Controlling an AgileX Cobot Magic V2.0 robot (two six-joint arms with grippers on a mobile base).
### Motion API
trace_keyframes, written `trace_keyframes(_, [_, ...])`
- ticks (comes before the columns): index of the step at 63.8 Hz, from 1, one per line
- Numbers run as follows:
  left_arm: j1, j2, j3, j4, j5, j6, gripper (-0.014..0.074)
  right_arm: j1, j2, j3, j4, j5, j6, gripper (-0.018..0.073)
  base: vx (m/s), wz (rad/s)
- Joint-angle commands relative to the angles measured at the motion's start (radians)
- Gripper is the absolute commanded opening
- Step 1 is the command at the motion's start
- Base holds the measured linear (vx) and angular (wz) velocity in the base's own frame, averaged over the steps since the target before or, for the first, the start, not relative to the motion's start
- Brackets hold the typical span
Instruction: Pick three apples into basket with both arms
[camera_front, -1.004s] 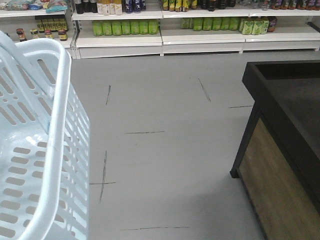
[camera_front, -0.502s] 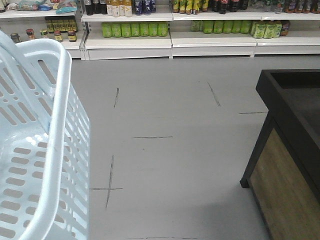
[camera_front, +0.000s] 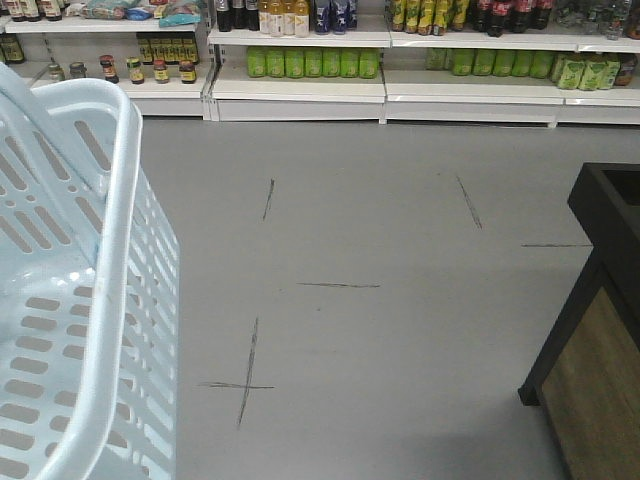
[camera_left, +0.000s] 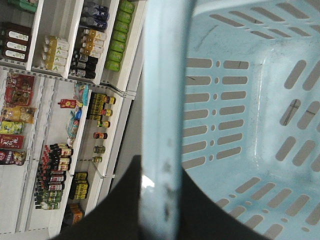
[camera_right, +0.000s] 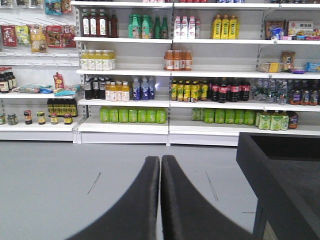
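Right end effector (camera_right: 160, 159) sits nearest my wrist camera, clenched, tips pressed together with nothing between them. Left end effector (camera_left: 160, 172) looks clamped across the basket (camera_left: 165, 75) rim, one finger outside and one inside, though the rim hides the contact itself. What I see of the basket's inside holds no fruit, and no apples show in any view. Beyond lies grey floor (camera_front: 380, 330) with dark marks, a dark surface (camera_front: 605, 215) to the right, then drink shelves (camera_right: 165, 75). I'd judge this an approach: keep the basket level, bring it close beside that surface, and open the right end effector before reaching
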Motion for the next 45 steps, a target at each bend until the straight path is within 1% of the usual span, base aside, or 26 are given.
trace_keyframes(1, [-0.006,-0.006,-0.030,0.034,-0.069,-0.008,-0.0008,-0.008,-0.012,0.014,-0.007,-0.075,0.000,-0.0009,0.10,0.13])
trace_keyframes(45, [-0.006,-0.006,-0.030,0.034,-0.069,-0.008,-0.0008,-0.008,-0.012,0.014,-0.007,-0.075,0.000,-0.0009,0.13,0.11])
